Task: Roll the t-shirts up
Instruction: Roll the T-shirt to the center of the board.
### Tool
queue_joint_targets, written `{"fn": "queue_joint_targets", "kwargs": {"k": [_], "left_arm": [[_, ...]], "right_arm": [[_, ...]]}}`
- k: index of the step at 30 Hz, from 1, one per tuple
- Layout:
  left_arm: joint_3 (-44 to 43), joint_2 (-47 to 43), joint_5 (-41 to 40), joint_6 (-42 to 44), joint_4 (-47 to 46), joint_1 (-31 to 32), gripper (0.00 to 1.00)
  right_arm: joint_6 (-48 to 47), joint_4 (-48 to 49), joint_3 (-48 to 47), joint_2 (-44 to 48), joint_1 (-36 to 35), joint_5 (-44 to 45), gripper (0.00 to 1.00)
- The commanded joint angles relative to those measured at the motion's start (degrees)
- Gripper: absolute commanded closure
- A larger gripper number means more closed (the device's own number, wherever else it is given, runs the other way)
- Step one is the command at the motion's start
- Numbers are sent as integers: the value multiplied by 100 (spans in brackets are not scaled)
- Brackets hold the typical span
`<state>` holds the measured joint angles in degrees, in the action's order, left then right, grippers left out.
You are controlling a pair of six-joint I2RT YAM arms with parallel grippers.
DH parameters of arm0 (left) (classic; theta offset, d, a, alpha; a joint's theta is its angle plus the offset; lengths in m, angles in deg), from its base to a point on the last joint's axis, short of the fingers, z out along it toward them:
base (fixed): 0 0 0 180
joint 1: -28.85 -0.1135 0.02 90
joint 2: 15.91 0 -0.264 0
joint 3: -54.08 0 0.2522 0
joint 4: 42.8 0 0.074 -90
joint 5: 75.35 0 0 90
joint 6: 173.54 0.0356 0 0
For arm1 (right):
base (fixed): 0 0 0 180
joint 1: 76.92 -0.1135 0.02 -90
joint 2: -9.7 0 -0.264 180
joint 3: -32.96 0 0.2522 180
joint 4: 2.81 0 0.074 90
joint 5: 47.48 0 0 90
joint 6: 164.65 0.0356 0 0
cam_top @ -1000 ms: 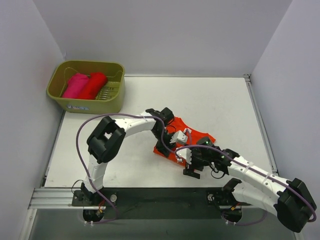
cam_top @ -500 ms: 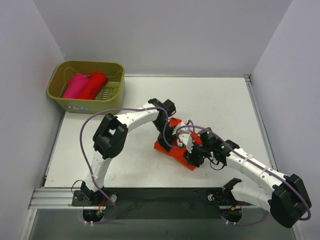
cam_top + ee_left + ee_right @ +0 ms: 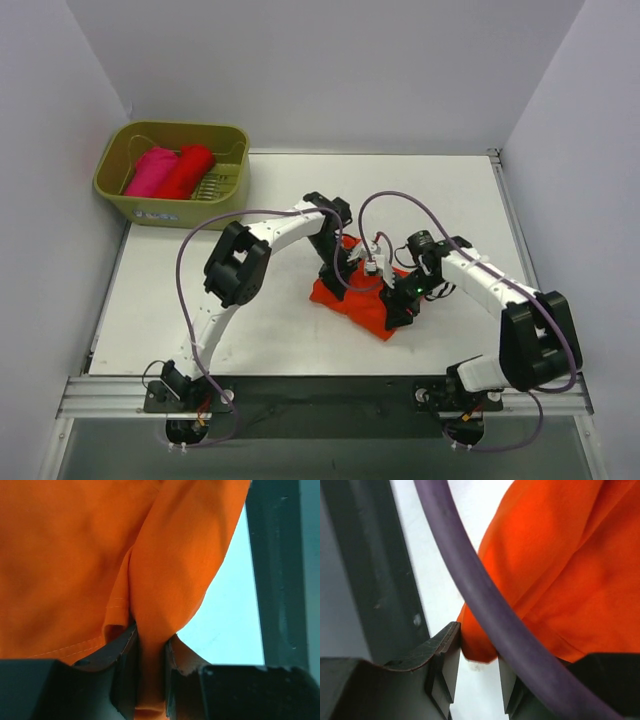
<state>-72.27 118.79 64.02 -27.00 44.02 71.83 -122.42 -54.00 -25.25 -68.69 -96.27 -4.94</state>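
Observation:
An orange-red t-shirt (image 3: 350, 303) lies bunched in a thick bundle on the white table, near the middle front. My left gripper (image 3: 344, 283) reaches down onto its far left part. In the left wrist view it (image 3: 150, 647) is shut on a fold of that orange cloth (image 3: 75, 555). My right gripper (image 3: 397, 308) sits at the bundle's right end. Seen from the right wrist, its jaws (image 3: 477, 647) are shut on the shirt's rounded edge (image 3: 570, 570). A magenta t-shirt (image 3: 152, 170) and a deeper red t-shirt (image 3: 188, 170) lie rolled side by side in the basket.
The olive-green plastic basket (image 3: 170, 211) stands at the table's far left corner. A purple cable (image 3: 485, 605) crosses the right wrist view close to the jaws, and cables loop above both arms. Grey walls enclose the table (image 3: 450, 200); a metal rail (image 3: 110, 395) runs along the near edge.
The right arm has turned its gripper at the shirt's right end, and its jaws have closed on the cloth. The shirt is about as bunched as before. The left gripper kept its hold.

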Motion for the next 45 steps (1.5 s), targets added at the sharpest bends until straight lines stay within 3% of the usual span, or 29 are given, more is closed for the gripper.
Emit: {"fn": "queue_joint_targets", "kwargs": {"k": [1, 7, 10, 11, 12, 13, 14, 15, 16, 19, 20, 22, 23, 24, 25, 26, 27, 29, 32, 37, 41, 45], "left_arm": [[606, -672, 574, 1000, 1703, 299, 95], [1064, -901, 425, 991, 1703, 544, 91], [1091, -813, 381, 965, 1703, 580, 92], [1117, -796, 398, 982, 1712, 571, 92], [1143, -796, 407, 991, 1703, 580, 93], [1169, -787, 433, 965, 1703, 571, 94], [1196, -761, 469, 930, 1703, 571, 94], [1222, -752, 617, 895, 1712, 571, 95], [1257, -752, 679, 886, 1703, 545, 95], [1459, -795, 864, 1017, 1738, 545, 96], [1538, -804, 890, 1044, 1730, 536, 96], [1679, -839, 899, 791, 1493, 527, 96], [1740, -900, 908, 719, 1379, 536, 96], [1906, -936, 917, 649, 1178, 527, 96], [1986, -971, 943, 518, 1080, 536, 96], [2092, -1067, 943, 412, 949, 536, 96], [2258, -1103, 935, 307, 721, 545, 96], [2417, -1199, 961, 104, 517, 553, 96], [2672, -1331, 952, -221, 122, 536, 96], [3006, -1595, 909, -810, -634, 527, 96], [3103, -1709, 856, -1083, -969, 545, 96], [3051, -1710, 724, -1083, -969, 536, 96]], "right_arm": [[-1365, -2054, -740, -825, 230, -624, 100], [-1631, -2374, -1031, -1372, 468, -703, 100], [-1342, -2278, -1066, -1110, 581, -790, 96], [-1027, -2043, -1005, -586, 669, -756, 96], [-424, -953, -874, -163, 905, -643, 90], [783, -185, -333, 337, 977, -389, 86], [1309, 597, -23, 1421, 995, 658, 70], [1584, 1867, 380, 1910, 986, 1016, 59], [1926, 2297, 897, 2568, 986, 1315, 51], [2463, 2794, 1192, 2655, 977, 2178, 52], [2779, 2663, 1001, 2436, 977, 2432, 35], [2774, 1865, 571, 1491, 1012, 2313, 15], [2651, 1558, 81, 1137, 1030, 2181, 19], [2632, 1059, -202, 776, 1048, 2075, 34], [2563, 810, -440, 85, 1083, 1953, 57], [2431, 555, -694, -235, 1266, 1795, 91], [2326, 248, -1089, -490, 1398, 1506, 95], [2124, 131, -1267, -844, 1583, 1345, 100], [1430, -307, -1575, -1055, 1531, 1135, 100], [0, -2055, -2172, -1765, 1356, 328, 100], [-399, -3040, -2384, -2276, 1014, 228, 100], [-584, -3271, -2411, -2663, 486, 466, 100]]}}
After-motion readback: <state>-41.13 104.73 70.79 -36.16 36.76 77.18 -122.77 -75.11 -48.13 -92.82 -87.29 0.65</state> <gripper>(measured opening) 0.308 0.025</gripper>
